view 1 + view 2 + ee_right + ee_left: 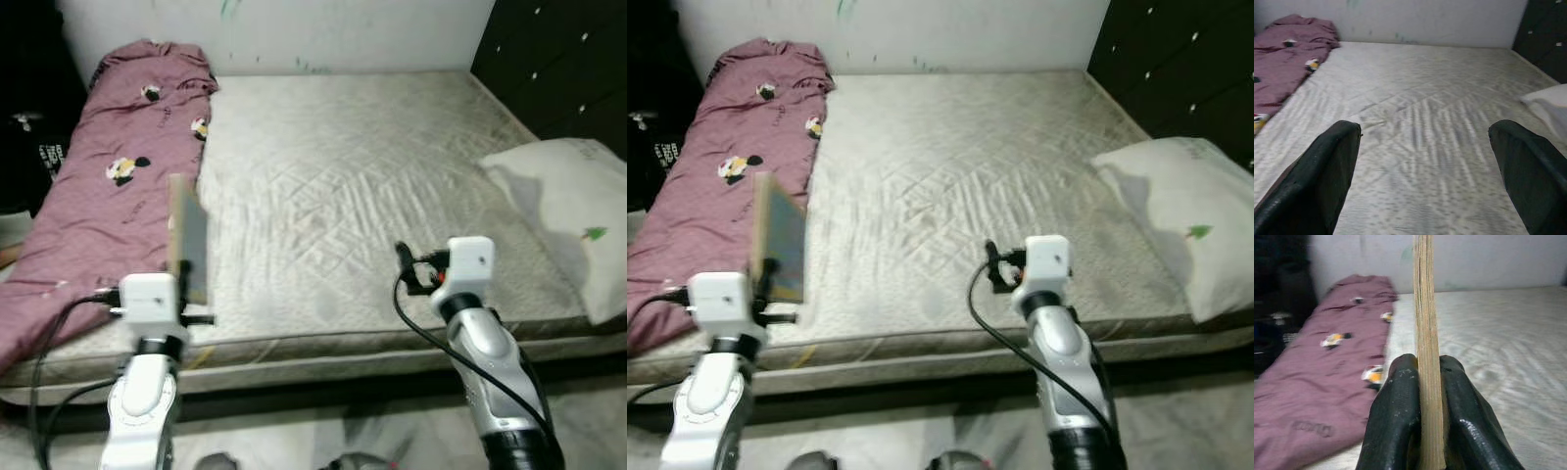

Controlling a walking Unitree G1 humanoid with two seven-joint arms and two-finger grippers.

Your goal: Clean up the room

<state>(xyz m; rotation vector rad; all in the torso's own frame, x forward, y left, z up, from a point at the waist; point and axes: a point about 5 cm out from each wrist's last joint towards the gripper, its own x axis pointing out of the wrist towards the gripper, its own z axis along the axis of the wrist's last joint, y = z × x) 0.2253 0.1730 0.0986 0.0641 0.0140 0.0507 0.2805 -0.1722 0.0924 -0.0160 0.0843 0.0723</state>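
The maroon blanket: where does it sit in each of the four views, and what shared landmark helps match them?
Left eye view: the maroon blanket runs along the mattress's left side.
Right eye view: same strip, beside the thin board held upright in the left hand.
Left wrist view: left of the board.
Right wrist view: far left corner.
Shared landmark: the quilted mattress.
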